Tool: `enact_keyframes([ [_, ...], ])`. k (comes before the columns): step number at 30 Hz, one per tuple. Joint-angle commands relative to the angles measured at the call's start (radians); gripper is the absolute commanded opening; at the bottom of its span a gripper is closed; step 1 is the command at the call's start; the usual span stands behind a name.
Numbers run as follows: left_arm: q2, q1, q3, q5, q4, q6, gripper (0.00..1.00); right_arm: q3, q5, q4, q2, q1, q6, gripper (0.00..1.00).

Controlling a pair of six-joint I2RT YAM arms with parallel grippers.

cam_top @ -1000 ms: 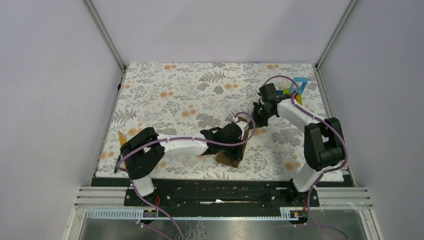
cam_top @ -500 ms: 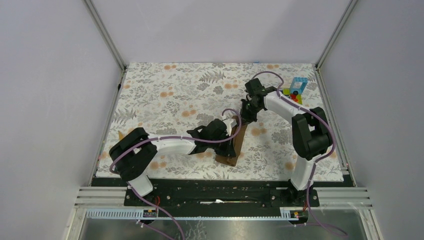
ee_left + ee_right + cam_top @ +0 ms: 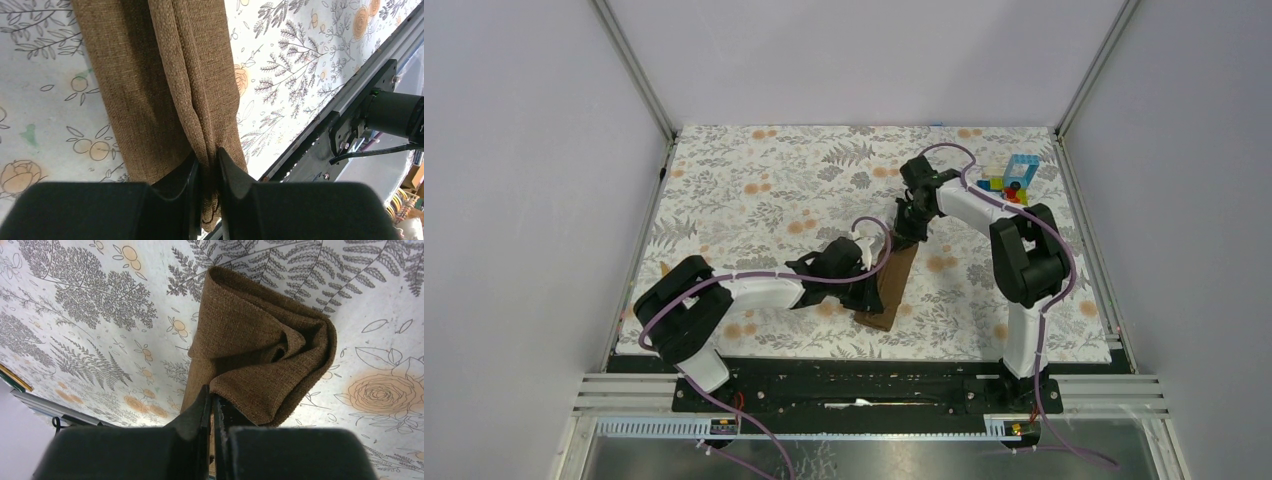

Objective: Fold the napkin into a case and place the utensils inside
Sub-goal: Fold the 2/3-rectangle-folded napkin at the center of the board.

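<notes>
Napkin (image 3: 894,290) lies as a folded strip on the cover (image 3: 754,190). Left gripper (image 3: 207,159) is opening around a fold of it. Right gripper (image 3: 211,396) is clamped on its far end.

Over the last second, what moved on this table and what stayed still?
Both arms swung toward the robot's left. The left gripper moved left across the napkin, so more of it shows as a long strip up to the right gripper. Only the right one pinches the cloth now; the left is opening. The napkin's near end and the toy blocks stayed put.
</notes>
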Motion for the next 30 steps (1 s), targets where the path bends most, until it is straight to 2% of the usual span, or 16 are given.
enact_keyframes([
  [1, -0.034, 0.016, -0.004, 0.022, -0.050, 0.014, 0.21, 0.065, 0.053, 0.036, 0.031, -0.001, 0.022, 0.00],
  [5, -0.038, 0.019, 0.020, -0.012, -0.116, 0.030, 0.27, 0.056, 0.064, 0.068, 0.035, -0.001, 0.054, 0.00],
  [9, -0.070, 0.017, 0.042, -0.028, -0.162, 0.037, 0.41, 0.050, 0.065, 0.095, 0.044, 0.000, 0.093, 0.00],
  [15, -0.133, 0.018, 0.118, -0.066, -0.270, 0.050, 0.55, 0.042, 0.060, 0.116, 0.053, -0.001, 0.112, 0.00],
  [18, -0.128, 0.019, 0.181, -0.135, -0.342, 0.052, 0.61, 0.034, 0.059, 0.117, 0.050, -0.001, 0.110, 0.00],
  [25, -0.032, 0.022, 0.311, -0.262, -0.479, 0.043, 0.65, 0.022, 0.050, 0.120, 0.043, -0.001, 0.094, 0.00],
  [30, -0.045, 0.022, 0.313, -0.289, -0.513, 0.044, 0.67, 0.018, 0.050, 0.121, 0.028, -0.001, 0.078, 0.00],
])
